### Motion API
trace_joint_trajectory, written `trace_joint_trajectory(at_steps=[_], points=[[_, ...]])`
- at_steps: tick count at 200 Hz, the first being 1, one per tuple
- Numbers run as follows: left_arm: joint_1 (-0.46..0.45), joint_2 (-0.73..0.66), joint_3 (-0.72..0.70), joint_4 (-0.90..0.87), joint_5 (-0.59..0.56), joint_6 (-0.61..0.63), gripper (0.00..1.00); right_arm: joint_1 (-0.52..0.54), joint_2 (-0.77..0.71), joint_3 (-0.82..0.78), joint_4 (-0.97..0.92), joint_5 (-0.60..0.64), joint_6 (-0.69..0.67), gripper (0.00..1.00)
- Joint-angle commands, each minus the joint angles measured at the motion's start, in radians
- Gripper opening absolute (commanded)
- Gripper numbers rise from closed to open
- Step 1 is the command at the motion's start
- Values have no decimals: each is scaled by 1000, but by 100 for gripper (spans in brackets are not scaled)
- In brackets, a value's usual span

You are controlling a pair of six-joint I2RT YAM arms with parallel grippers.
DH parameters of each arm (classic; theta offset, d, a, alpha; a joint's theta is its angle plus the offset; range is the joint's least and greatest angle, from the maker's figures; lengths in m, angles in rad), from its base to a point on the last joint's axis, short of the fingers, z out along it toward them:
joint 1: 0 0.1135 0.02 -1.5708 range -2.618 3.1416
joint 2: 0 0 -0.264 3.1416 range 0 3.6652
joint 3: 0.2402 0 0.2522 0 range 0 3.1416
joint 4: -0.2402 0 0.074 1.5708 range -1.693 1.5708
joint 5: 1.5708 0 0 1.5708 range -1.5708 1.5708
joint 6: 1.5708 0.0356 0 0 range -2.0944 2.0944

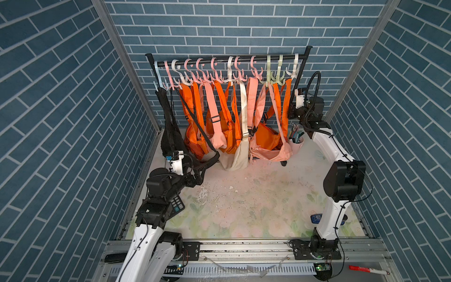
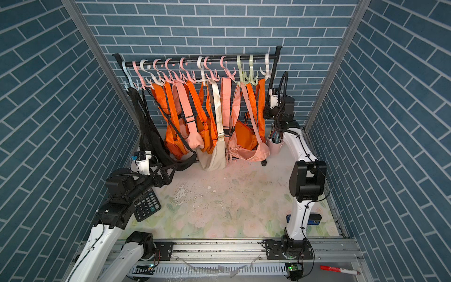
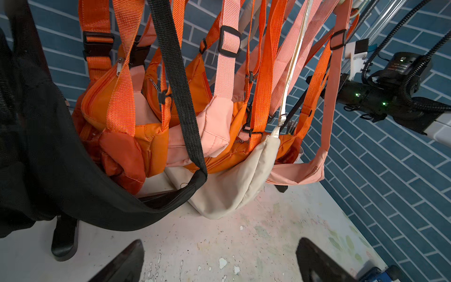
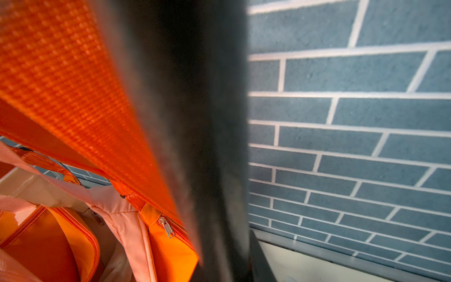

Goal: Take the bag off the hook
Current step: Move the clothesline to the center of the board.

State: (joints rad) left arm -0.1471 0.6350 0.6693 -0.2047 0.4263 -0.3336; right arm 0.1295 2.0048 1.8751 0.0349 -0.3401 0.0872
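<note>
Your left gripper (image 3: 220, 241) gapes empty beside the black bag (image 3: 61, 158); right gripper (image 1: 292, 114) sits at an orange strap (image 4: 73, 85), grip hidden. Likely the grasp step; next, open the right gripper.

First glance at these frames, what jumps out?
A crowd of orange bags and pink bags hangs from hooks on the black rail across the back. A black bag droops at the rail's left end, with the left pincer open close to it; the right arm reaches up by the rack's right post.
</note>
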Motion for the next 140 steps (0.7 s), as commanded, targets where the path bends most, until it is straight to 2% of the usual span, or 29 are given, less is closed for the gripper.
trace_joint_trajectory(at_steps=[1, 76, 124, 140], points=[[-27, -15, 9, 27, 21, 31, 99, 18, 80, 33, -86, -72, 112, 3], [-58, -50, -14, 38, 8, 58, 99, 18, 177, 177, -140, -91, 108, 3], [-76, -104, -17, 45, 1, 71, 99, 15, 107, 110, -176, -68, 95, 7], [-82, -113, -17, 53, 3, 70, 99, 12, 64, 70, -189, -61, 95, 13]])
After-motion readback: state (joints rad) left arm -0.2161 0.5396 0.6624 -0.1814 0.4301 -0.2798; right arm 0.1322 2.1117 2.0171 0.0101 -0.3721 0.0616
